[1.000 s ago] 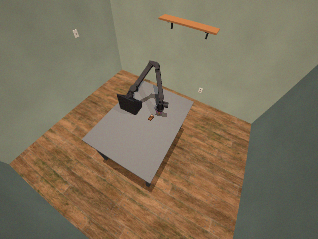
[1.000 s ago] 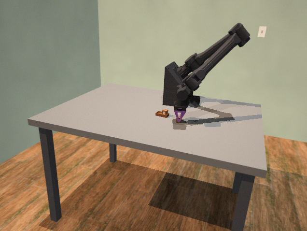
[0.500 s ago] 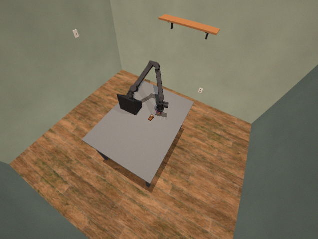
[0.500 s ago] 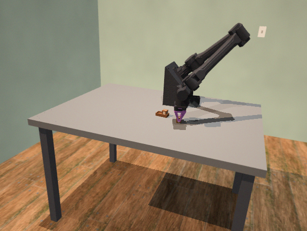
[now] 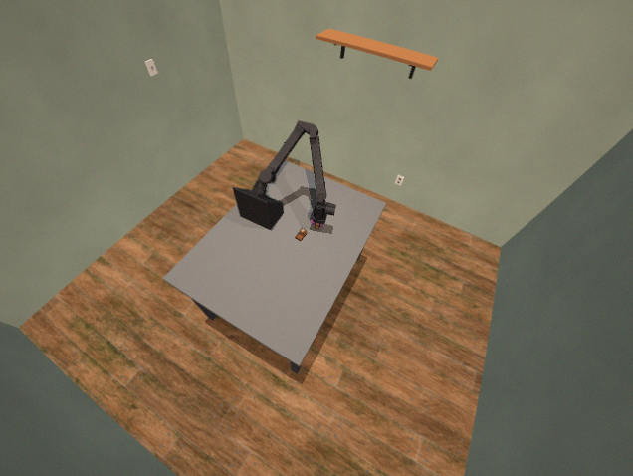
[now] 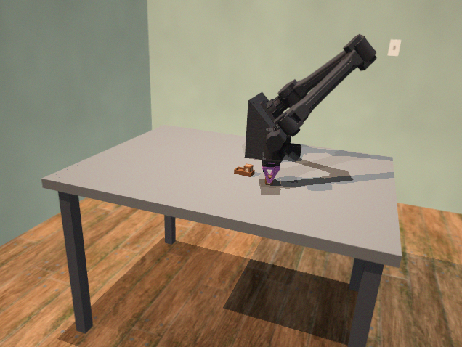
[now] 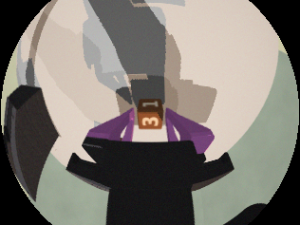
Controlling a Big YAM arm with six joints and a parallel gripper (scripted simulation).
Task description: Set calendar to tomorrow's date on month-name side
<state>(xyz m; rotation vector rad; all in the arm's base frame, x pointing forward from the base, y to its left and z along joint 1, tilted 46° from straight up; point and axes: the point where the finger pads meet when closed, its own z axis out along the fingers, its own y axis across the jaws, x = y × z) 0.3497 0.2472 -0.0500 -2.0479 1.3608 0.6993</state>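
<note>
A small brown tray [image 6: 244, 172] lies flat on the grey table, also seen in the top view [image 5: 301, 234]. One wooden cube [image 6: 248, 168] stands in its right half; its digit is too small to read. The second cube [image 7: 150, 115] rests on the table to the right of the tray, between my purple fingers, showing a 3 toward the wrist camera and a 1 on the face beyond. My gripper [image 6: 269, 180] points straight down over it, and its fingers stand slightly wider than the cube, so it is open.
The arm's dark base block [image 6: 257, 126] stands just behind the tray. The arm [image 5: 312, 163] reaches over from the table's far side. The table edges are far from the tray.
</note>
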